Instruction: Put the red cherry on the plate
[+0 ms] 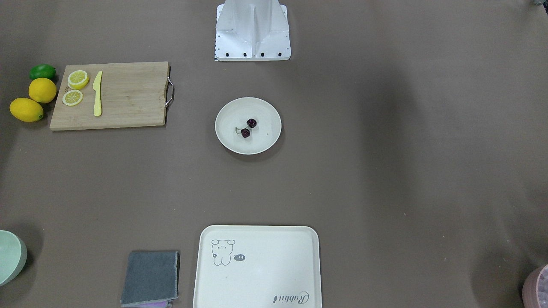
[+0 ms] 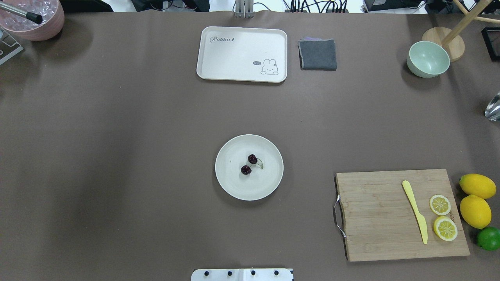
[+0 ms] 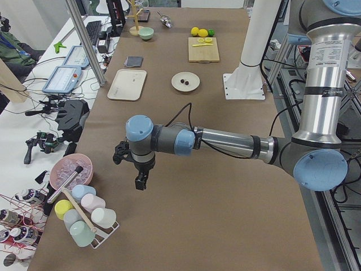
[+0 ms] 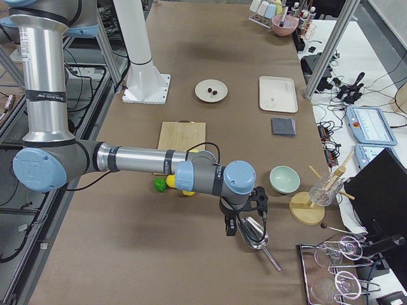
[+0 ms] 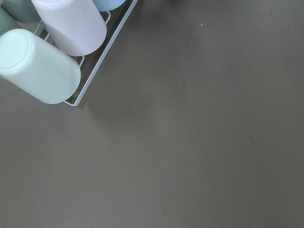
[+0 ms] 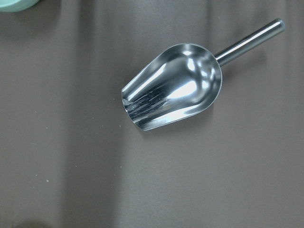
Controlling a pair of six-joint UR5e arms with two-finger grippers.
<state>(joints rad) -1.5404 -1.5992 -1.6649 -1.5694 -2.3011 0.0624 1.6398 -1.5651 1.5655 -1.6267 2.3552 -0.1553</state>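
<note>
The red cherry [image 2: 249, 164], two tiny dark glossy fruits on a thin stem, lies inside the round cream plate [image 2: 265, 185] at the table's middle, also the red cherry [image 1: 248, 128] on the plate [image 1: 266, 137] in the front-facing view. My left gripper [image 3: 140, 182] hangs over bare table far from the plate, near a cup rack; I cannot tell whether it is open or shut. My right gripper [image 4: 232, 227] hovers at the opposite table end above a metal scoop; I cannot tell its state either. Neither wrist view shows fingers.
A wooden cutting board [image 2: 375, 218] holds a yellow knife [image 2: 415, 210] and lemon slices [image 2: 440, 204]; lemons [image 2: 475, 210] and a lime [image 2: 489, 238] lie beside it. A bear tray [image 2: 234, 58], grey cloth [image 2: 318, 54], green bowl [image 2: 428, 58], metal scoop [image 6: 175, 90] and cup rack [image 5: 47, 61] ring the table.
</note>
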